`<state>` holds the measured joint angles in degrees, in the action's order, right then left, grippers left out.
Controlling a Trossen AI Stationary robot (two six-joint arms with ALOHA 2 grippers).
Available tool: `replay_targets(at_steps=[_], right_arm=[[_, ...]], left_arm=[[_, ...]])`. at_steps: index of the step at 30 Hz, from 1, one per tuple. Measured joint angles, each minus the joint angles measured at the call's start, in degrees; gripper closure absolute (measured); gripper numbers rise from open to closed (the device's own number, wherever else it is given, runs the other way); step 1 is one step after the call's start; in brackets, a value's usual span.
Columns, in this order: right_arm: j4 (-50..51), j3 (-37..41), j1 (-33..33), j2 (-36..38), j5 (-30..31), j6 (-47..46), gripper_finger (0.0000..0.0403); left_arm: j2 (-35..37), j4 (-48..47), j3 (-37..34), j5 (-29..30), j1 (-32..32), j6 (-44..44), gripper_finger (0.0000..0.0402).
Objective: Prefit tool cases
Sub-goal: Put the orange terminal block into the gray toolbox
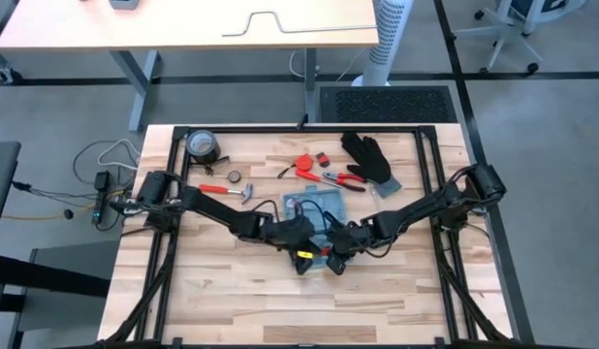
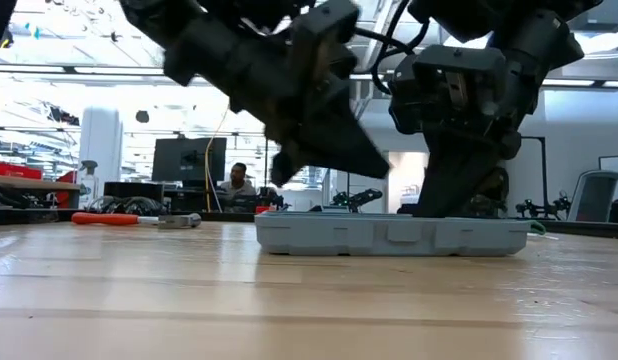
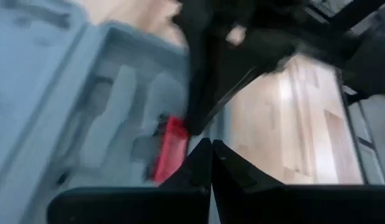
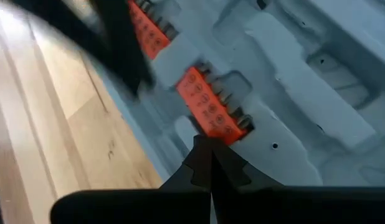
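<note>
Both pincers, left (image 1: 301, 254) and right (image 1: 336, 258), are hovering with fingers pressed together, holding nothing, at the case's (image 1: 317, 209) near edge. The open case is lying mid-worktop (image 1: 232, 291), orange bit holders (image 4: 211, 112) seated inside.

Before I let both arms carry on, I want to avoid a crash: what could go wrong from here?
1. The left gripper and right gripper sit very close together over the open tool case; they might collide.
2. The right gripper's shut fingertips are right at the orange bit holder; pushing could knock it out of its slot.
3. The case lies loose on the table, so pressing sideways may slide it.
</note>
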<state>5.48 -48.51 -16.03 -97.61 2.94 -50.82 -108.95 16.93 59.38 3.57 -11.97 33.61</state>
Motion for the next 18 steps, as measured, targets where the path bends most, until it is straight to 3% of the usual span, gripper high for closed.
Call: replay_targets(at_steps=[9,18], right_arm=[[0.1,0.0,0.5,-0.1,1.3,-0.3,0.0403],[1.2,0.0,0.5,1.3,1.8,-1.2,0.0403]], left_arm=[[-7.1,-0.7,4.9,-2.0,0.2,-0.7,0.0401],[-6.3,-1.2,5.0,-1.9,0.3,-0.8,0.0401]])
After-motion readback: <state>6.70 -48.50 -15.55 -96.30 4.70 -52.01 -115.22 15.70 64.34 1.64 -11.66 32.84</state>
